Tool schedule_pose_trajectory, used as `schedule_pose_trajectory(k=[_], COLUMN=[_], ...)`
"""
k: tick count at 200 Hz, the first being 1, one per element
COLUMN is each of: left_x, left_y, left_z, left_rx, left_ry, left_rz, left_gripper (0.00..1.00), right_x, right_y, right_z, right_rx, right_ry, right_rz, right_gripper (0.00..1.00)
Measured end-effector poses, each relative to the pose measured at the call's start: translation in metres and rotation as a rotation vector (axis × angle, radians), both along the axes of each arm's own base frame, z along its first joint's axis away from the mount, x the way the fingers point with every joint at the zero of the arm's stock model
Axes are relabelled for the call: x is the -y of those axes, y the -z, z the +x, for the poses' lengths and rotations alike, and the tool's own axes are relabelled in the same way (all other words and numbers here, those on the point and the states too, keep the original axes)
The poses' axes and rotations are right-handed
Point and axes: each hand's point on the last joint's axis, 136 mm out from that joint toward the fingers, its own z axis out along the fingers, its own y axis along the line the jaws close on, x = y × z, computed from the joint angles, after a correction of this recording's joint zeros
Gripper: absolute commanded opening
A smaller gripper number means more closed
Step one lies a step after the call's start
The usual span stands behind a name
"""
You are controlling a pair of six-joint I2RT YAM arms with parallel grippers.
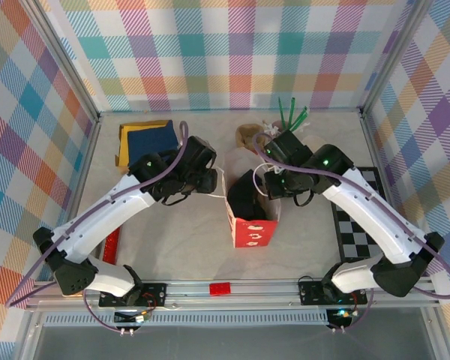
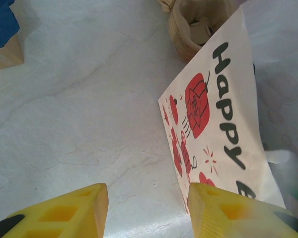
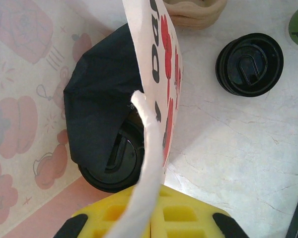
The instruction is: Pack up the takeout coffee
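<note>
**A:** A pale marbled tabletop (image 1: 172,247) between walls of pastel plaid (image 1: 232,52). What stands in the middle?

**B:** A white paper gift bag with red printed pictures and black lettering (image 1: 252,231). It is upright, open at the top, and sits between the two arms.

**A:** And the takeout coffee?

**B:** In the right wrist view, a cup with a round black plastic lid (image 3: 120,166) stands inside the bag. A matte black mass (image 3: 97,99) that I cannot identify half covers it. A second black-lidded cup (image 3: 249,63) stands on the table outside the bag, near its wall but apart from it. Only the lids show from above, so I cannot tell the colour of either cup.

**A:** The right gripper?

**B:** The right gripper (image 3: 150,210) has its yellow fingers clenched on the bag's white twisted-paper handle (image 3: 148,148). The handle runs up from between them, across the bag's rim.

**A:** And the other?

**B:** The left gripper (image 2: 149,208) is partly open. Its yellow fingers stand apart with bare table between them, high beside the bag's printed side. One finger is just beside the paper, but I cannot tell whether it touches.

**A:** Anything else nearby?

**B:** A brown cardboard cup carrier (image 2: 193,29) sits behind the bag. Green straws (image 1: 292,116) stand beyond the right arm. A blue square on a yellow board (image 1: 146,141) lies at the far left.
</note>
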Motion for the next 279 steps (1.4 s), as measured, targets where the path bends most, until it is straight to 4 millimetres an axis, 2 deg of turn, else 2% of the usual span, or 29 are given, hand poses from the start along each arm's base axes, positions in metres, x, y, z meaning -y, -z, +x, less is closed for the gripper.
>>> schedule_pose_trajectory(k=[21, 43, 62, 81, 110, 136, 154, 231, 262, 266, 279], left_x=[0.004, 0.008, 0.009, 0.011, 0.012, 0.014, 0.015, 0.013, 0.004, 0.002, -0.004], left_y=[-0.001, -0.002, -0.005, -0.011, -0.019, -0.026, -0.031, -0.044, -0.065, -0.068, -0.081], left_z=[0.005, 0.009, 0.011, 0.012, 0.013, 0.015, 0.015, 0.013, 0.005, 0.004, 0.0], left_rx=[-0.001, 0.0, 0.004, 0.016, 0.032, 0.045, 0.053, 0.08, 0.131, 0.138, 0.173], left_ry=[0.001, 0.002, 0.002, 0.003, 0.013, 0.021, 0.024, 0.031, 0.039, 0.04, 0.037], left_rz=[0.001, 0.002, -0.004, -0.017, -0.025, -0.031, -0.042, -0.061, -0.102, -0.109, -0.135], left_gripper=[0.46, 0.46, 0.47, 0.53, 0.64, 0.69, 0.7, 0.72, 0.73, 0.73, 0.74], right_x=[0.004, 0.005, 0.006, 0.007, 0.008, 0.009, 0.01, 0.015, 0.016, 0.016, 0.017], right_y=[0.002, 0.002, 0.001, 0.001, 0.001, 0.0, -0.002, -0.033, -0.045, -0.046, -0.051], right_z=[-0.002, -0.002, -0.001, 0.0, 0.001, 0.002, 0.002, -0.001, -0.008, -0.009, -0.013], right_rx=[-0.001, 0.003, 0.009, 0.015, 0.019, 0.024, 0.031, 0.095, 0.117, 0.118, 0.126], right_ry=[0.009, 0.022, 0.03, 0.032, 0.036, 0.039, 0.041, 0.024, -0.006, -0.009, -0.027], right_rz=[-0.003, -0.002, -0.006, -0.012, -0.016, -0.02, -0.023, 0.019, 0.052, 0.057, 0.074], right_gripper=[0.08, 0.14, 0.26, 0.36, 0.41, 0.54, 0.6, 0.86, 0.96, 1.0, 0.99])
